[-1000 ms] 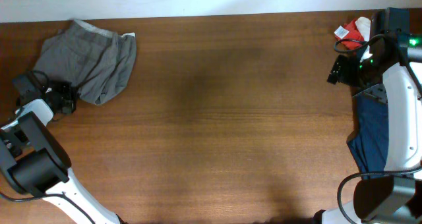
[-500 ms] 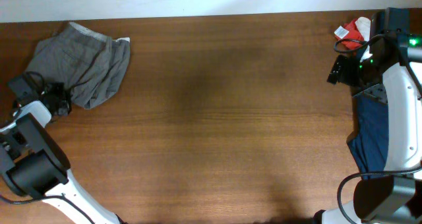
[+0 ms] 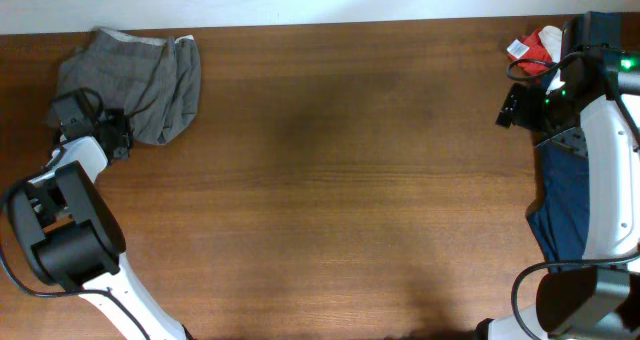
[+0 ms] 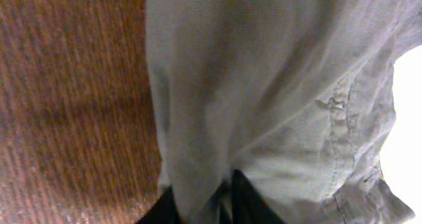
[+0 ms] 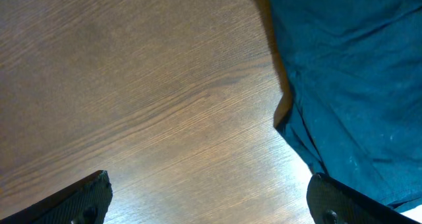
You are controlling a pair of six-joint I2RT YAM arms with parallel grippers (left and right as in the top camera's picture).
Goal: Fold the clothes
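A plain grey garment (image 3: 135, 80) lies bunched at the far left corner of the wooden table (image 3: 330, 180). My left gripper (image 3: 118, 138) is shut on its near edge. In the left wrist view the grey garment (image 4: 264, 92) fills most of the frame, its fabric pinched between the dark fingers (image 4: 247, 201), with a stitched hem on the right. My right gripper (image 3: 510, 108) is open and empty at the far right. In the right wrist view its fingertips (image 5: 89, 197) stand wide apart over bare wood, beside a blue garment (image 5: 349, 72).
A blue garment (image 3: 560, 210) lies under my right arm along the right edge. A red and white cloth (image 3: 538, 46) sits at the back right corner. A white wall runs behind the table's far edge.
My left gripper has moved toward the far edge and right with the grey garment's edge in it, bunching the cloth more tightly into the corner. The right arm has not moved.
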